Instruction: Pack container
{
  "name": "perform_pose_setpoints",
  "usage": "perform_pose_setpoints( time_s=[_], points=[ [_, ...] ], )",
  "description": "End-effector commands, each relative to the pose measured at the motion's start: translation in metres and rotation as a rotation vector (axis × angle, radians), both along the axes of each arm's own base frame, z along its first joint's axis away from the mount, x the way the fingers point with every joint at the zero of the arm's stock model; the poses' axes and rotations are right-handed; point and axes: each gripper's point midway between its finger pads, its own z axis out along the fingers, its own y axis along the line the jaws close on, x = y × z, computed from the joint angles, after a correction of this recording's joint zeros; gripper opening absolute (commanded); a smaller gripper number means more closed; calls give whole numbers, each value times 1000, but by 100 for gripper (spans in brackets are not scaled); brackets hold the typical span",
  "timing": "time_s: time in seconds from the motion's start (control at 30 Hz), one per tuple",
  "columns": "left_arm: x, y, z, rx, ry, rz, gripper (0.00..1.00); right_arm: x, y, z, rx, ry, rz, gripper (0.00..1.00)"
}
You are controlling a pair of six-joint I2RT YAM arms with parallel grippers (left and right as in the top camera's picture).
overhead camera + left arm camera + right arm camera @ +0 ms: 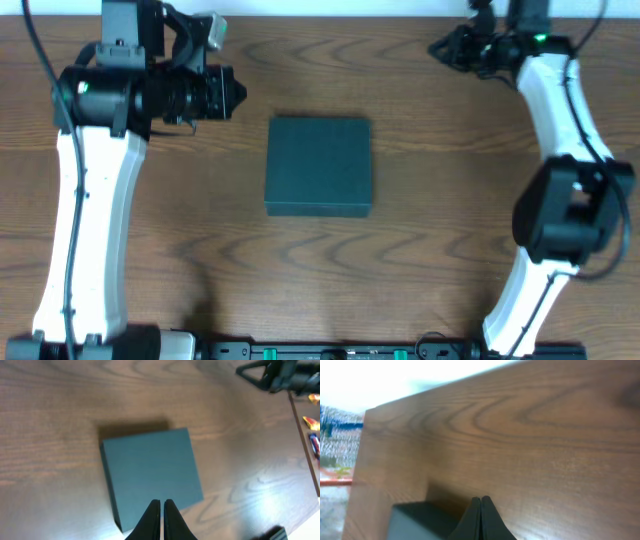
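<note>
Matte dark teal square cardboard container (319,165) closed, mid wood-grain counter (430,250). Left claw (161,504) together, empty. Right claw (481,500) together, empty.

Dark teal on brown grain
Ahead of the black left gripper (161,503), a matte dark teal square cardboard container (319,165); brown swirl-grained wooden table (430,250).
</note>
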Motion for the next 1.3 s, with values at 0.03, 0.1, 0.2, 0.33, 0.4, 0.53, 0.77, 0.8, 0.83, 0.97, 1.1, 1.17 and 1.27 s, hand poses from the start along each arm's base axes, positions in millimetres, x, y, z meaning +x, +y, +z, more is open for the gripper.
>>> perform_pose_setpoints(
  time_s=[0.03,0.1,0.2,0.33,0.4,0.53,0.77,0.8,0.83,0.97,1.1,1.17,1.27],
  points=[
    [-44,-5,20,63,-37,-61,6,-34,2,77,-134,-170,80,2],
    [-65,-11,26,70,-39,-103,6,-57,1,104,-173,-202,91,2],
    [-101,-22,37,76,-64,-174,6,-91,3,152,-188,-281,93,2],
    [-142,-27,46,62,-104,-224,6,-138,11,193,-197,-344,107,1],
    [-167,-25,47,46,-120,-232,6,-172,20,205,-204,-355,138,2],
    [-208,-14,43,9,-182,-206,6,-239,32,206,-215,-359,194,2],
    [-264,4,3,-56,-219,-145,6,-360,55,149,-154,-364,315,2],
    [-270,6,-6,-65,-213,-135,6,-375,57,140,-138,-366,327,2],
    [-276,8,-15,-73,-207,-125,6,-389,57,131,-126,-365,329,2],
    [-292,11,-46,-120,-169,-85,6,-429,53,94,-90,-337,291,1],
    [-304,14,-74,-166,-142,-42,6,-457,50,62,-82,-328,285,2],
    [-307,14,-81,-189,-137,-27,6,-464,49,55,-75,-337,278,2],
    [-308,15,-85,-206,-122,-1,33,-465,49,48,-74,-328,278,99]
  ],
)
